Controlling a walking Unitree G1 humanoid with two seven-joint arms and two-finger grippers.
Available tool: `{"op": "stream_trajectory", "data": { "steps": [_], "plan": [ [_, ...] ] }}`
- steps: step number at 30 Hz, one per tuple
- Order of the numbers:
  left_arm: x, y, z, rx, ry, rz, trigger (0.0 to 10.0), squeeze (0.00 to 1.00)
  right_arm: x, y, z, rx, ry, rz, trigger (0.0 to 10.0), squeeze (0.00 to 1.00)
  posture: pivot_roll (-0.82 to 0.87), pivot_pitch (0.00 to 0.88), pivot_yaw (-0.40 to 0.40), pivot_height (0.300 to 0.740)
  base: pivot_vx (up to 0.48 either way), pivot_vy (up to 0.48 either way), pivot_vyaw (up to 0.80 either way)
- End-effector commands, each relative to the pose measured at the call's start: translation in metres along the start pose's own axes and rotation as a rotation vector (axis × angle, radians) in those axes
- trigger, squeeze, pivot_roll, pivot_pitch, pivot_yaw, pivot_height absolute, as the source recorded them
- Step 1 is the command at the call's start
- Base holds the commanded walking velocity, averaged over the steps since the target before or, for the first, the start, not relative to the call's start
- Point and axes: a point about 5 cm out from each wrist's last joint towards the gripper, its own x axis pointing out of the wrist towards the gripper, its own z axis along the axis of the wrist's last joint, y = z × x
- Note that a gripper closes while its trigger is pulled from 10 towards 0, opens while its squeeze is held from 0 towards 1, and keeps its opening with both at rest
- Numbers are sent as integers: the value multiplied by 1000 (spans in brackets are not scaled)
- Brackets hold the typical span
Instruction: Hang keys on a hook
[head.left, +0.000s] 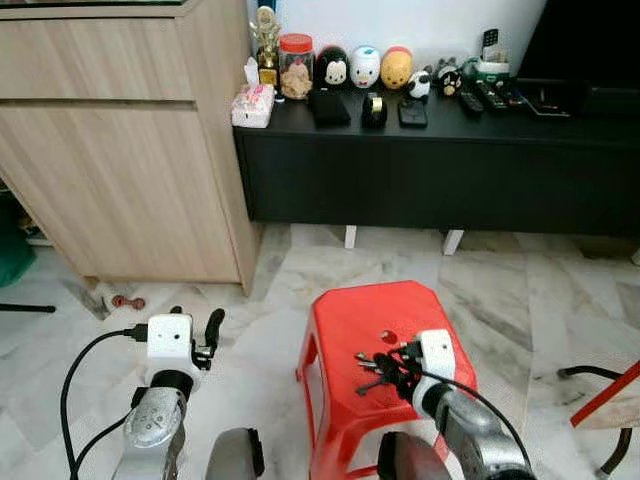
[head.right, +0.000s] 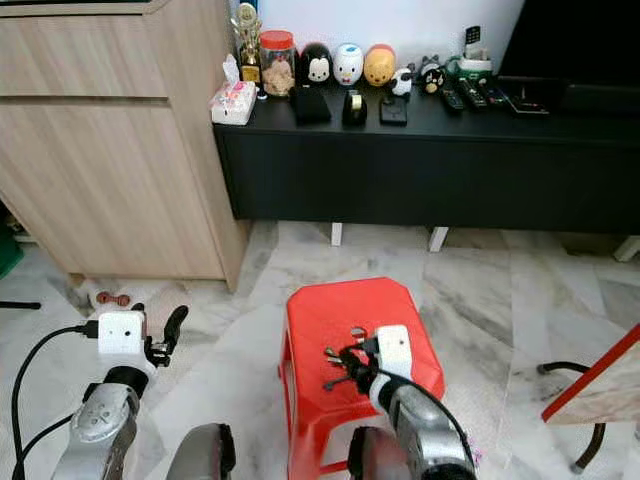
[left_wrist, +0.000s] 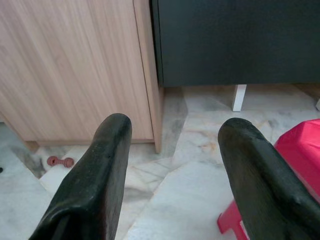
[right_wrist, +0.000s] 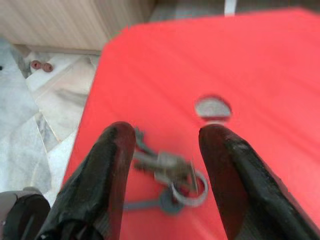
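The keys are lying on the top of the red stool, a small bunch on a ring, near the round hole in the seat. The right claw is hovering over them with its two black fingers spread wide, one on either side of the bunch, gripping nothing. The left claw is hanging over the marble floor to the left of the stool, its fingers also held apart and empty. Beyond are standing a wooden cabinet and a black tabletop carrying jars and figurines.
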Motion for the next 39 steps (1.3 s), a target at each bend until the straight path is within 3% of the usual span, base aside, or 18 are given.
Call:
{"op": "stream_trajectory", "data": {
  "steps": [1,4,5,6,10,11,12,16,17,18,19,23,24,25,26,39],
  "plan": [
    [-3,-3,-2,4,8,-9,10000,0,2,-1,0,-32,21,9,10000,0,27,32,-44,601,0,0,0],
    [-5,-3,-3,3,11,-12,10000,0,6,-3,4,-61,38,12,10000,0,28,39,-46,601,0,0,0],
    [-6,-4,-3,3,13,-13,10000,0,8,-2,6,-72,43,25,5647,0,30,47,-47,601,0,0,0],
    [-7,-4,-3,3,13,-13,10000,0,9,-2,7,-77,45,25,0,0,31,53,-47,601,0,0,0],
    [-8,-5,-3,1,14,-15,10000,0,12,-2,9,-96,58,24,0,0,32,60,-48,601,0,0,0],
    [-8,-6,-2,-2,14,-22,10000,0,14,-1,11,-116,66,20,6824,0,37,74,-51,601,0,0,0],
    [-9,-8,-1,-6,14,-30,10000,0,15,-1,13,-125,71,15,10000,0,36,84,-54,601,0,0,0],
    [-9,-10,1,-11,10,-33,10000,0,18,0,17,-140,76,19,10000,0,35,108,-62,601,0,0,0],
    [-9,-12,4,-15,5,-36,10000,0,19,1,19,-143,74,21,10000,471,36,117,-67,601,0,0,0],
    [-9,-13,4,-16,4,-37,10000,0,19,1,19,-144,74,21,10000,471,36,117,-67,601,0,0,0],
    [-9,-14,5,-20,2,-38,10000,0,20,1,20,-145,71,18,10000,1000,36,127,-68,601,0,0,0],
    [-7,-17,8,-43,0,-41,10000,0,22,2,22,-154,88,8,10000,1000,36,144,-74,601,0,0,0],
    [-7,-18,10,-48,-3,-42,10000,0,22,1,20,-148,112,12,10000,518,36,158,-81,601,0,0,0],
    [-7,-18,10,-48,-3,-42,10000,0,22,1,20,-148,112,12,10000,518,36,158,-81,601,0,0,0],
    [-7,-19,12,-49,-5,-43,10000,0,22,1,19,-145,126,16,10000,0,36,165,-83,601,0,0,0],
    [-15,-24,16,-63,2,-47,10000,0,23,0,20,-149,147,22,10000,0,42,197,-95,601,0,0,0]
  ]
}}
